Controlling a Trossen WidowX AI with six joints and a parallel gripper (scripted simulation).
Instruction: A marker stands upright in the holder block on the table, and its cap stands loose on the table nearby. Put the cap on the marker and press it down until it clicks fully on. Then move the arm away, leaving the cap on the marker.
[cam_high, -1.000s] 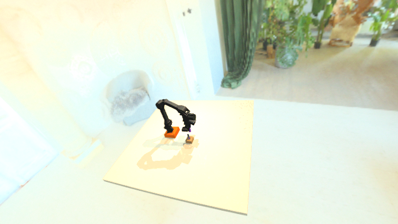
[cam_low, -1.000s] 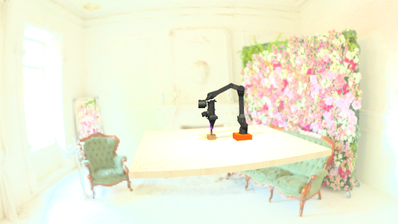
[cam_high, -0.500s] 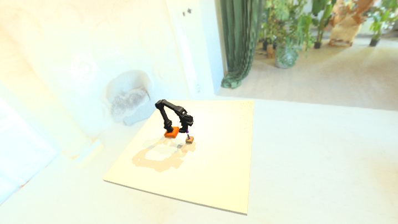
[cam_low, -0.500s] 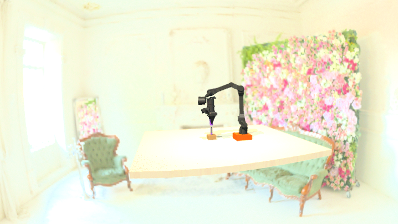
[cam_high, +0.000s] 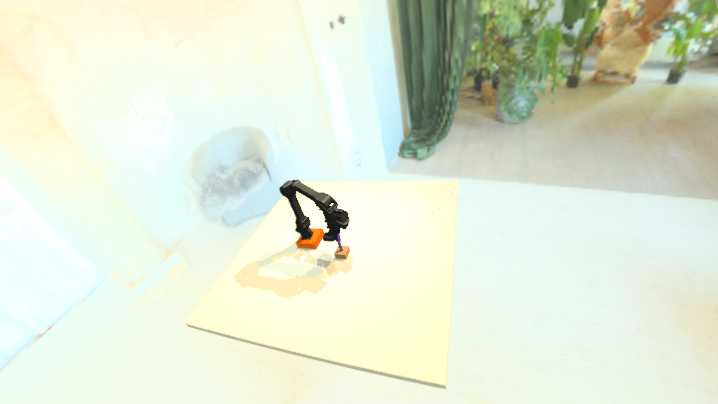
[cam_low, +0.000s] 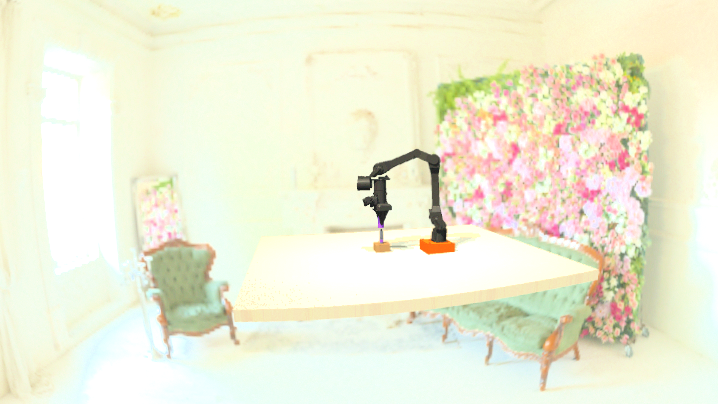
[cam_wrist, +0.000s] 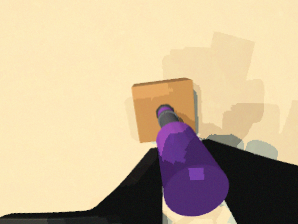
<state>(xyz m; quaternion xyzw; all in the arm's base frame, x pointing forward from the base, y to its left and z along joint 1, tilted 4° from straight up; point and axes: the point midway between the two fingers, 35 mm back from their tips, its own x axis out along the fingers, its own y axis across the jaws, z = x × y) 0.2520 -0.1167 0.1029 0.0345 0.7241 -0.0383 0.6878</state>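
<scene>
My gripper (cam_high: 337, 236) (cam_low: 381, 221) (cam_wrist: 180, 151) points down and is shut on the purple cap (cam_high: 338, 238) (cam_low: 380, 226) (cam_wrist: 185, 150). The marker (cam_high: 340, 245) (cam_low: 381, 235) (cam_wrist: 169, 118), dark grey with a purple part at its foot, stands upright in the brown holder block (cam_high: 342, 256) (cam_low: 381, 247) (cam_wrist: 143, 102). The cap is over the marker and in line with it in the exterior view, its lower end right at the tip or a hair above it. In the wrist view the cap hides the marker's tip, so contact cannot be told.
The arm's orange base (cam_high: 309, 239) (cam_low: 436, 246) stands on the pale table (cam_high: 391, 321) (cam_low: 321, 281), a short way from the holder block. The arm reaches over from the base, and its shadows fall around the block.
</scene>
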